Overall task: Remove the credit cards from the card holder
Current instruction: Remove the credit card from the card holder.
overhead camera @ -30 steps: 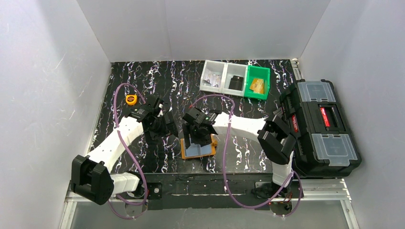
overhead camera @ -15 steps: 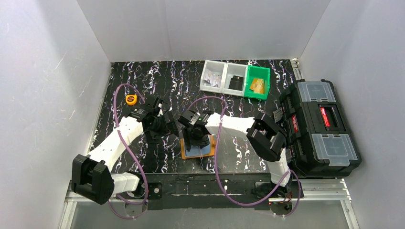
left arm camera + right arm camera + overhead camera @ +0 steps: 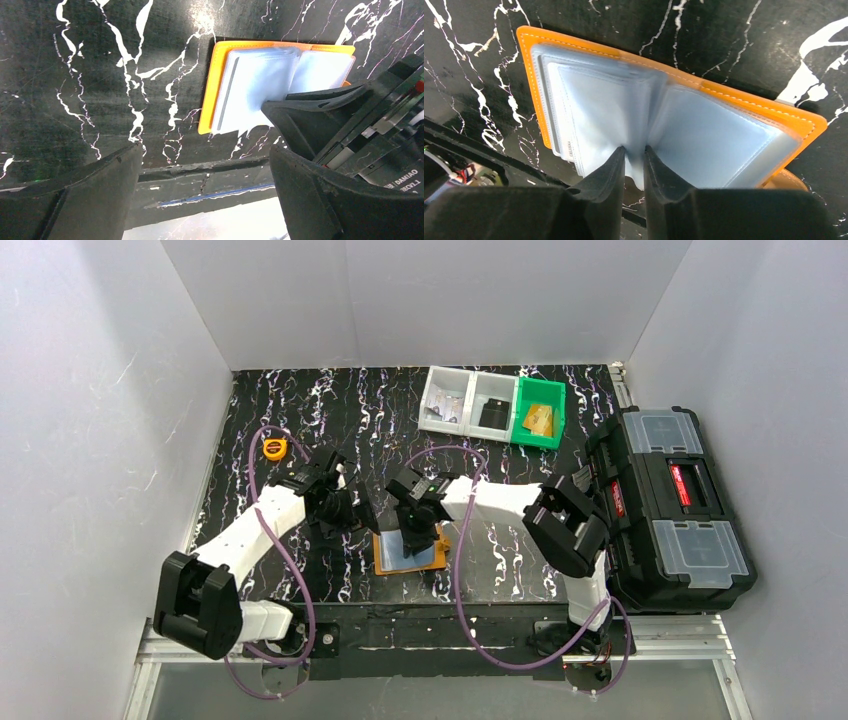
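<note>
The orange card holder (image 3: 388, 562) (image 3: 216, 85) (image 3: 531, 75) lies open on the black marbled table, its clear pocket leaves fanned out. My right gripper (image 3: 415, 533) (image 3: 635, 150) stands over its middle, shut on the near edge of an upright pocket leaf (image 3: 636, 125). Pale credit cards (image 3: 566, 147) sit inside the left stack of pockets; I cannot tell them apart. My left gripper (image 3: 350, 515) (image 3: 205, 160) hangs open just left of the holder, with nothing between its fingers.
A yellow-orange tape measure (image 3: 274, 448) lies at the back left. Three small bins (image 3: 492, 405) stand at the back, two clear and one green. A black toolbox (image 3: 672, 508) sits at the right. The table's near edge (image 3: 210, 170) runs just below the holder.
My right gripper has closed from wide open onto the pocket leaf. The holder has slid slightly left. The left arm has shifted a little toward the front.
</note>
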### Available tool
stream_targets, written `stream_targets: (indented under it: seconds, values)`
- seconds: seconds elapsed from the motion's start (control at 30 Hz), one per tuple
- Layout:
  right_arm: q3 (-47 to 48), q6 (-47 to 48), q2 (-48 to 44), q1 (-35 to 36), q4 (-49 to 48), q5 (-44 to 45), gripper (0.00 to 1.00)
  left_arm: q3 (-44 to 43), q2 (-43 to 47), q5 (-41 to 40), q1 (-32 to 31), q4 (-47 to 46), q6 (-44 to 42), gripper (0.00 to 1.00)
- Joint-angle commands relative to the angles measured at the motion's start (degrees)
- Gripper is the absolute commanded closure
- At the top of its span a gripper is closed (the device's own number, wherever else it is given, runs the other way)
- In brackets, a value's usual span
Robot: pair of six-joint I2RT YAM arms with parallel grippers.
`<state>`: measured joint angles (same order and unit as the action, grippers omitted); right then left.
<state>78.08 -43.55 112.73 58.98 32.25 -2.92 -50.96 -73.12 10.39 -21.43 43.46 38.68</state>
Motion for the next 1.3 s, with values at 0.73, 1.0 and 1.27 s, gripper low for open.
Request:
stream_targets:
  seconds: [0.73, 1.0, 1.27]
  values:
    - [-13.96, -1.11, -1.23, -5.27, -13.54, -11.04, 0.88, -1.34, -12.05, 6.90, -8.80, -8.65, 3.34, 0.68]
    - [-14.53, -1.26, -1.64, -5.86, -14.11, -11.52, 0.89, -1.38, -15.43, 6.71, -9.50, -10.57, 3.19, 0.71]
    - [-12.86, -0.19, -3.23, -6.36, -13.09, -11.67, 0.89, -0.08, -17.17, 8.94, -10.12, -14.31, 4.33, 0.73]
